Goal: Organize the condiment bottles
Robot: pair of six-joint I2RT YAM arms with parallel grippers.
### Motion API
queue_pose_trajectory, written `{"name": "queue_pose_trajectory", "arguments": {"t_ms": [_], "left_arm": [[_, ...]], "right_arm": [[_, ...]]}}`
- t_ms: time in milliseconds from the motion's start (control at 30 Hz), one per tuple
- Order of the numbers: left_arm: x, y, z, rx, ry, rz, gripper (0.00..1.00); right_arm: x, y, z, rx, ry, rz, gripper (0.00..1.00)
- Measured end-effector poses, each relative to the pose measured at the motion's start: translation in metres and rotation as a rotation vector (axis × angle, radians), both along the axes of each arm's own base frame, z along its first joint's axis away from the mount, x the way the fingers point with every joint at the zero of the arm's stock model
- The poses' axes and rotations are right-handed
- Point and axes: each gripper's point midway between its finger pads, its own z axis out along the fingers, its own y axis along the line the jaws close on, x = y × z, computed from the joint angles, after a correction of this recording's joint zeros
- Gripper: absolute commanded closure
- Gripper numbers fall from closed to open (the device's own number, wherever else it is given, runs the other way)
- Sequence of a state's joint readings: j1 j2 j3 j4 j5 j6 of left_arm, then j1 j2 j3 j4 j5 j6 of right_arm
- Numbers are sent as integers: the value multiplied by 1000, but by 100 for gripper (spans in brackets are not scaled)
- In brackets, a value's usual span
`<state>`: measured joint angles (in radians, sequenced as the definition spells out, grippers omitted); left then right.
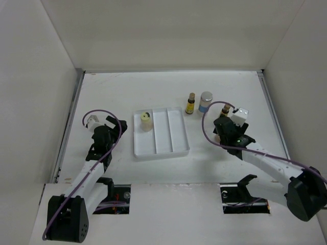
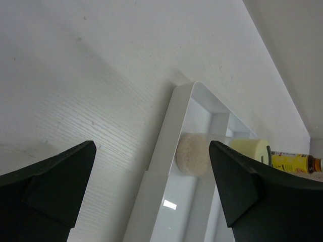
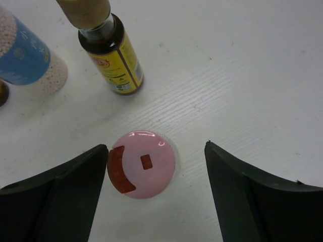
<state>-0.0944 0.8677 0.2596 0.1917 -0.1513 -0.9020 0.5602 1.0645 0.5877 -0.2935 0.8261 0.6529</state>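
Note:
The pink-topped cream bottle point(image 3: 143, 164) stands on the table between the open fingers of my right gripper point(image 3: 156, 151), closer to the left finger; in the top view it is hidden under my right gripper point(image 1: 223, 128). Just beyond it stand a slim amber bottle point(image 3: 108, 48) point(image 1: 225, 109), the blue-labelled jar point(image 3: 25, 60) point(image 1: 206, 102) and a second amber bottle point(image 1: 190, 103). The yellowish-topped cream bottle point(image 1: 145, 121) point(image 2: 193, 154) sits in the left slot of the white tray point(image 1: 173, 149). My left gripper point(image 1: 118, 125) point(image 2: 151, 143) is open and empty, left of the tray.
The tray's near corner and rim point(image 2: 166, 151) lie right in front of the left fingers. White walls enclose the table at the back and both sides. The right arm's purple cable point(image 1: 207, 127) loops beside the bottles.

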Motion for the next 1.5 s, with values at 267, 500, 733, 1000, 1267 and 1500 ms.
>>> {"name": "queue_pose_trajectory", "arguments": {"t_ms": [267, 500, 733, 1000, 1267, 1500], "left_arm": [[0, 0, 0, 0, 0, 0, 0], [0, 0, 0, 0, 0, 0, 0], [0, 1, 0, 1, -1, 5, 0], [0, 6, 3, 0, -11, 21, 0], [0, 9, 3, 0, -8, 29, 0], [0, 9, 2, 0, -7, 30, 0]], "right_arm": [[15, 12, -6, 27, -23, 35, 50], [1, 104, 42, 50, -137, 340, 52], [-4, 269, 107, 179, -252, 705, 51], [-21, 386, 61, 121, -163, 952, 50], [-20, 402, 7, 52, -71, 981, 27], [-21, 399, 21, 73, -84, 986, 16]]}}
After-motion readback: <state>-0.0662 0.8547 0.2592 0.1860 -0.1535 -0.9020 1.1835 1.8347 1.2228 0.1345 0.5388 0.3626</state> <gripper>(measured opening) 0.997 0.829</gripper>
